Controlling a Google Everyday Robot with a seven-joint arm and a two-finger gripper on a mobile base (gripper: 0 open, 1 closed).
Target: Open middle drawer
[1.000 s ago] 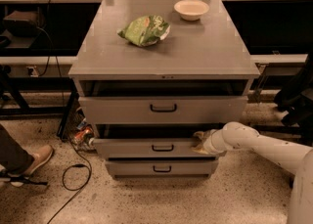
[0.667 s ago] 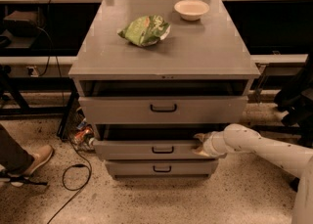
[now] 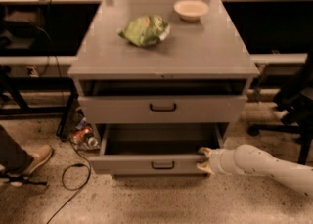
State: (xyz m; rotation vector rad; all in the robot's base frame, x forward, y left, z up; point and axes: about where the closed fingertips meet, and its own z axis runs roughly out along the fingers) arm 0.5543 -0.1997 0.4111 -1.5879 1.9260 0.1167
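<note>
Two-finger gripper on a white arm sits at the right end of the grey flat-fronted middle drawer, jaws clamped over its front edge. The drawer is well out beneath the wider grey top drawer front. Pull straight and level; the off-centre grip may rack it.

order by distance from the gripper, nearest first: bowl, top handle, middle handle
The gripper is at the right front corner of the middle drawer.
1. middle handle, just to its left.
2. top handle, higher up.
3. bowl, at the back of the cabinet top.
</note>
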